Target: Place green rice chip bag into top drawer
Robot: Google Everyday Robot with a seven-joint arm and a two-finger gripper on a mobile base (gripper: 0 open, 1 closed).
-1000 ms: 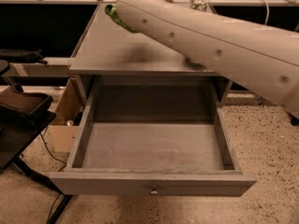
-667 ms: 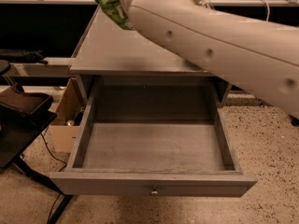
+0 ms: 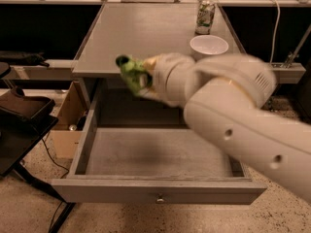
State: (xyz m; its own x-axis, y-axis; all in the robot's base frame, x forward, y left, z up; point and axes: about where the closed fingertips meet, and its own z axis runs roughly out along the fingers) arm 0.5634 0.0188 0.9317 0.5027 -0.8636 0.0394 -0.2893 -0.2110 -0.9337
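The green rice chip bag (image 3: 131, 75) hangs at the end of my white arm, over the front edge of the grey counter and above the back left of the top drawer (image 3: 160, 191). The drawer is pulled open and its inside is bare; its round knob shows at the front centre. My gripper (image 3: 141, 79) is shut on the bag, mostly hidden behind the wrist and the bag itself. The arm comes in from the lower right and covers the drawer's right side.
A white bowl (image 3: 209, 45) and a slim green-and-white can (image 3: 205, 17) stand on the counter (image 3: 141, 33) at the back right. A cardboard box (image 3: 68, 125) sits on the floor left of the drawer. A dark chair (image 3: 22, 113) stands further left.
The arm has swung down and forward, bringing the green bag from the counter's far left edge to above the drawer's back left. The bowl and can are now uncovered.
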